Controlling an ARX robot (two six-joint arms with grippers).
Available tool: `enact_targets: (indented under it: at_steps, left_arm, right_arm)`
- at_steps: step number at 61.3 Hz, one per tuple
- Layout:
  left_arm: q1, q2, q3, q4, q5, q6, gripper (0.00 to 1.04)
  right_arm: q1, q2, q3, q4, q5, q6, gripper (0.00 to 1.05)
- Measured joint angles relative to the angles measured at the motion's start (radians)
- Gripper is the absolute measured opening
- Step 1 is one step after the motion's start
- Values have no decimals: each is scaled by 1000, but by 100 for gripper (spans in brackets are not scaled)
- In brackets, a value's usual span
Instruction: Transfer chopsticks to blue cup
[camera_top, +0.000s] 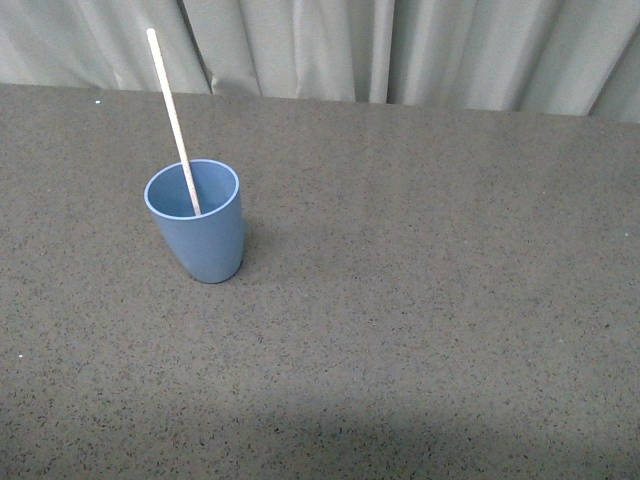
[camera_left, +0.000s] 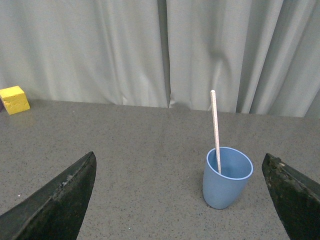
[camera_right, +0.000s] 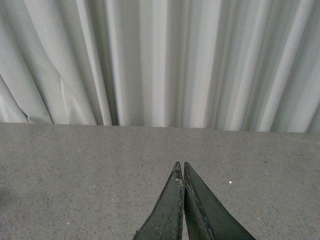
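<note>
The blue cup (camera_top: 196, 222) stands upright on the speckled grey table, left of centre in the front view. The cream-white chopstick (camera_top: 172, 117) stands in it, leaning against the rim with its top tilted to the left. In the left wrist view the cup (camera_left: 226, 178) and chopstick (camera_left: 215, 127) sit ahead of my left gripper (camera_left: 180, 162), which is open wide and empty, its jaws apart from the cup. My right gripper (camera_right: 180, 166) is shut and empty over bare table. Neither arm shows in the front view.
A yellow block (camera_left: 14, 99) lies at the table's far edge in the left wrist view. A pale pleated curtain (camera_top: 400, 45) hangs behind the table. A shadow falls across the table's near edge (camera_top: 320, 440).
</note>
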Motion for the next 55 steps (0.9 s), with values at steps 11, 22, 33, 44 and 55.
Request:
enact_targets:
  at_steps: [11,22,33,44,55]
  left_arm:
    - [0,0,0,0,0,0,98]
    - [0,0,0,0,0,0,98]
    - [0,0,0,0,0,0,98]
    - [0,0,0,0,0,0,98]
    - [0,0,0,0,0,0,98]
  right_arm:
    - [0,-88,1,-106,0,0,1]
    - [0,-200,1,-204,-3,0,8]
    - [0,-200,1,-206,-3,0,38]
    - [0,-200,1,-206,-3,0,70]
    - [0,-200,1,-206,-3,2,97]
